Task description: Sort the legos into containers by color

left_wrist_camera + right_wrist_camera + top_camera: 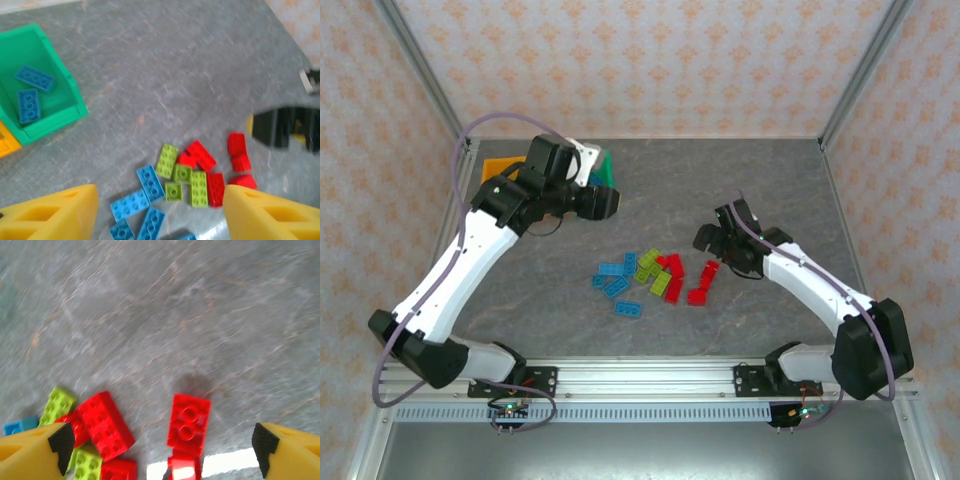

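Observation:
The legos lie in a loose pile mid-table: blue ones [615,283] on the left, lime green ones [650,265] in the middle, red ones [698,282] on the right. Two blue bricks [30,92] lie inside the green container [55,120]; an orange container [498,168] stands beside it at the back left. My left gripper [610,202] hovers open just in front of the green container, its yellow fingers [55,215] wide apart with nothing between them. My right gripper [705,240] is open above the red bricks, and nothing lies between its fingers [290,452].
Grey stone-patterned table with metal frame posts at the back corners and a rail along the near edge. A corner of an orange bin [7,142] adjoins the green one. The right gripper's black body [285,127] shows beyond the pile in the left wrist view.

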Action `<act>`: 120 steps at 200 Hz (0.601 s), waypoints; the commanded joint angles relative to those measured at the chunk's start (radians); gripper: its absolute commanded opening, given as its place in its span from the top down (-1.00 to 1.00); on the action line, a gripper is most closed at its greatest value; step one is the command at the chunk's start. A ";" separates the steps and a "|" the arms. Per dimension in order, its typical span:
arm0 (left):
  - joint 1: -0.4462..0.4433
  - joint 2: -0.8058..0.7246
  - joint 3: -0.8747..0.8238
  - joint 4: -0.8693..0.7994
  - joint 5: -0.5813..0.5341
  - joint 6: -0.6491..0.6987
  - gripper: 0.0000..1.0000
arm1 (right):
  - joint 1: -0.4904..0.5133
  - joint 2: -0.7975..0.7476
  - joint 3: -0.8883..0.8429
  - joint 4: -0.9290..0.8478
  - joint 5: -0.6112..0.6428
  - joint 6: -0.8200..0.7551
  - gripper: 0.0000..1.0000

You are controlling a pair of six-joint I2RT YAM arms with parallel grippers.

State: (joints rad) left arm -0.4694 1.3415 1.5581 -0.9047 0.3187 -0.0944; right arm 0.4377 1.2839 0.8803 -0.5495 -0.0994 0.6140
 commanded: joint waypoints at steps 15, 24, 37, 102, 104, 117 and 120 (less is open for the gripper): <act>0.002 -0.153 -0.195 -0.054 0.098 0.229 -0.71 | 0.001 0.104 0.002 0.008 -0.049 0.041 -0.83; 0.002 -0.189 -0.242 -0.031 0.111 0.238 -0.79 | 0.001 0.141 0.008 0.018 -0.074 0.047 -0.79; 0.001 -0.233 -0.300 0.002 0.121 0.242 -0.87 | 0.001 0.190 0.007 0.022 -0.077 0.061 -0.71; 0.003 -0.260 -0.407 0.040 -0.061 0.252 -1.00 | 0.000 0.270 -0.007 0.061 -0.083 0.109 0.18; 0.002 -0.260 -0.408 0.041 -0.071 0.249 -1.00 | 0.000 0.266 -0.006 0.060 -0.080 0.110 0.21; 0.003 -0.273 -0.417 0.056 -0.128 0.238 -1.00 | 0.001 0.238 0.001 0.043 -0.065 0.111 0.33; 0.003 -0.278 -0.420 0.061 -0.136 0.236 -1.00 | 0.001 0.230 0.003 0.040 -0.062 0.111 0.35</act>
State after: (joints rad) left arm -0.4706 1.0836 1.1545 -0.8997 0.3206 0.1368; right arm 0.4370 1.5620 0.8795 -0.5041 -0.1944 0.7090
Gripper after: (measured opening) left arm 0.999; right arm 0.365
